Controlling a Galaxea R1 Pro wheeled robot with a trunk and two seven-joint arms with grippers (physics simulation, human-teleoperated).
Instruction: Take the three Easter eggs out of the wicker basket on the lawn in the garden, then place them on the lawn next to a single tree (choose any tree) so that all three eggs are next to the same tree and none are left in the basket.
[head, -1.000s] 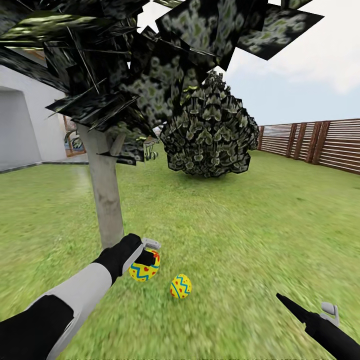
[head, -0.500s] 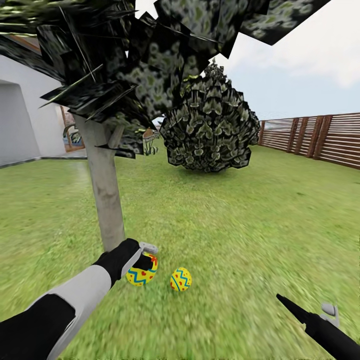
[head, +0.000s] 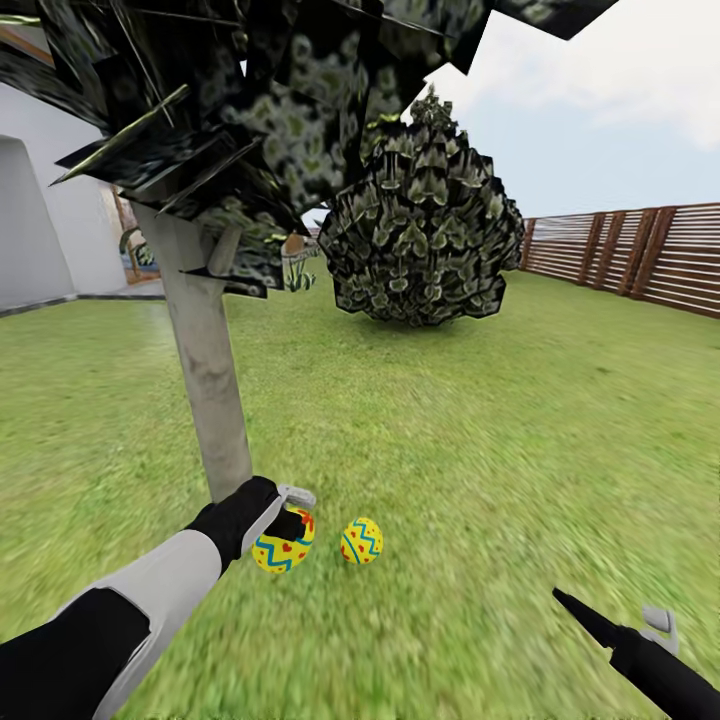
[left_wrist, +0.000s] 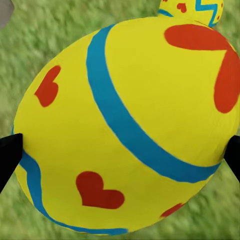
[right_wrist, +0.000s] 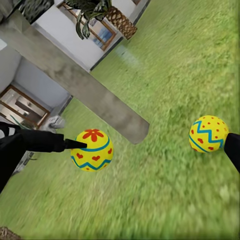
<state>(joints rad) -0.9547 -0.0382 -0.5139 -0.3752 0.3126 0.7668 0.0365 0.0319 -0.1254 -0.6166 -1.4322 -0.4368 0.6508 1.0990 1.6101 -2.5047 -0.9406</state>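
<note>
My left gripper (head: 290, 525) is shut on a yellow Easter egg (head: 283, 547) painted with blue zigzags and red hearts. It holds the egg low over the lawn (head: 450, 450), just right of the tree's pale grey trunk (head: 205, 380). In the left wrist view the egg (left_wrist: 125, 125) sits between the two black fingertips (left_wrist: 9, 155). A second egg (head: 361, 541) lies on the grass a hand's width to the right; the right wrist view shows it (right_wrist: 208, 133) and the held egg (right_wrist: 92, 149). My right gripper (head: 610, 620) hovers open at the lower right, with nothing in it. The wicker basket is out of view.
The tree's dark, angular crown (head: 250, 110) hangs overhead. A dense round shrub (head: 425, 240) stands farther back, with a brown slatted fence (head: 640, 255) on the right and the white house (head: 50, 230) on the left. A short palm stands by the house.
My left gripper still holds its egg above the grass. The head view has shifted slightly. The right arm has not moved.
</note>
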